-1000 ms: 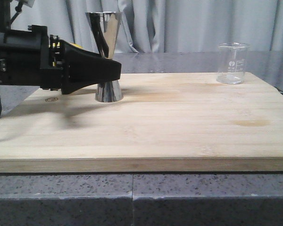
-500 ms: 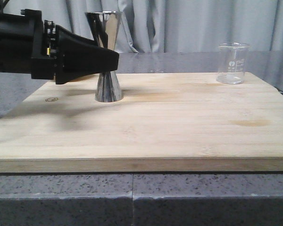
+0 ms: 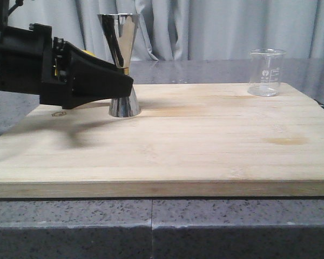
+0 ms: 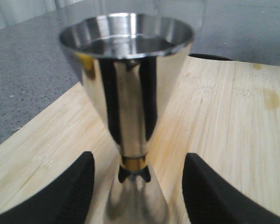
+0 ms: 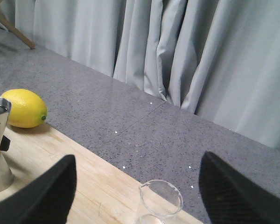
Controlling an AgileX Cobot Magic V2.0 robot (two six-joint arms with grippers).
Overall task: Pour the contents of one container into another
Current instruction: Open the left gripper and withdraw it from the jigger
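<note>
Left gripper (image 4: 137, 186) fingers spread, straddling the jigger (image 3: 122, 65) at its waist, not touching; probably lining up a grasp. Jigger upright, far-left on the board (image 3: 205, 145). Beaker (image 3: 267, 72) far right, untouched. Right gripper (image 5: 137, 196) spread, holding nothing (above the beaker). Count: one jigger, one beaker, one lemon (image 5: 23, 108).

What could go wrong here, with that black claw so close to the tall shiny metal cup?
The steel jigger is tall on a narrow base, so a nudge from one finger of the left gripper, whose open jaws straddle its waist, might tip it. It looks like there is liquid near the brim, which could spill onto the wooden board. The polished steel may also slip in the grip. The glass beaker stands far away, so it seems safe.
</note>
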